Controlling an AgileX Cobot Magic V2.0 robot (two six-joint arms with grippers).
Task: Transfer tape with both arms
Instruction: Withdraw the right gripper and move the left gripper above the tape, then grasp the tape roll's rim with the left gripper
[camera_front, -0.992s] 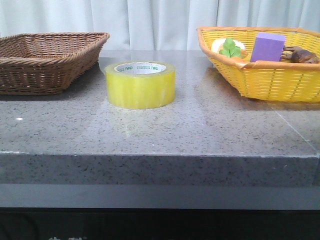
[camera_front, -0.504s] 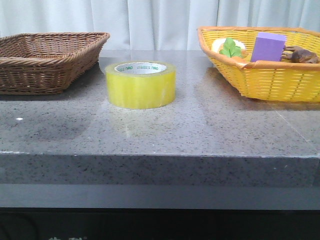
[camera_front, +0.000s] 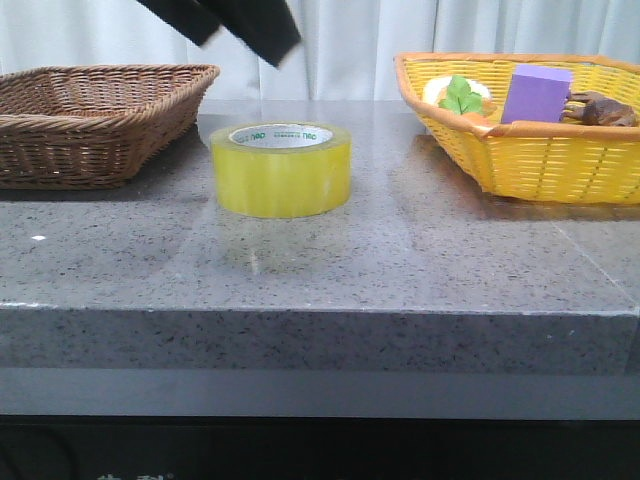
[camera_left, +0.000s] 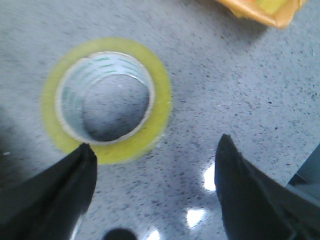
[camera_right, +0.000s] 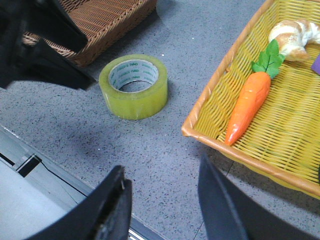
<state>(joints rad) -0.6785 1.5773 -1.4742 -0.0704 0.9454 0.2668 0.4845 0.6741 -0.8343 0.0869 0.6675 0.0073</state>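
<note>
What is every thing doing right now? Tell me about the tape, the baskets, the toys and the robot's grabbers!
tape: lying flat on the table, hole up, nothing holding it.
left gripper: open, above the tape, not touching.
right gripper: open, holding nothing.
brown basket: upright, looks empty.
yellow basket: upright, with toys inside.
carrot: lying in the yellow basket.
croissant: lying in the yellow basket.
purple block: in the yellow basket.
</note>
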